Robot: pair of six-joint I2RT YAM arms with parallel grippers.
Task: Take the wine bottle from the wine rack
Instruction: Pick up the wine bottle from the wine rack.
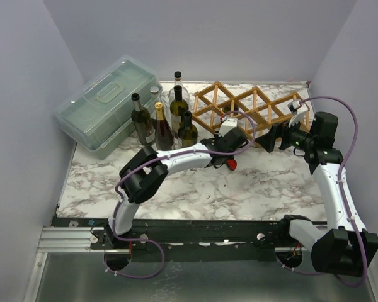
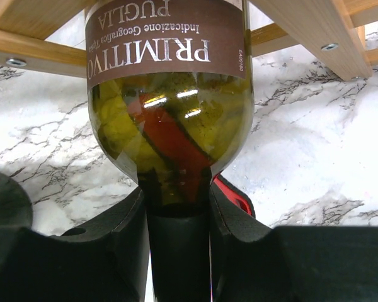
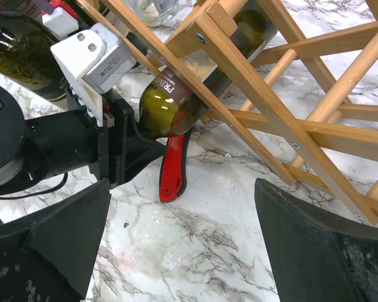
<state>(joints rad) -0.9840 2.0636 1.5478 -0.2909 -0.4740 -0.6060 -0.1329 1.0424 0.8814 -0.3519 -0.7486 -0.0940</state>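
Note:
The wine rack (image 1: 259, 106) is a light wooden lattice at the back right of the marble table. A dark green wine bottle with a brown PRIMITIVO label (image 2: 170, 94) lies in one of its lower cells, neck towards me; it also shows in the right wrist view (image 3: 167, 110). My left gripper (image 2: 179, 251) is shut on the bottle's neck, at the rack's front (image 1: 230, 146). My right gripper (image 3: 183, 245) is open and empty, just right of the left one (image 1: 272, 135), facing the rack's front (image 3: 290, 82).
A red-handled tool (image 3: 173, 167) lies on the table under the bottle's shoulder. Several upright bottles (image 1: 165, 119) stand left of the rack. A translucent green-grey lidded box (image 1: 107, 104) sits at the back left. Walls close in on both sides.

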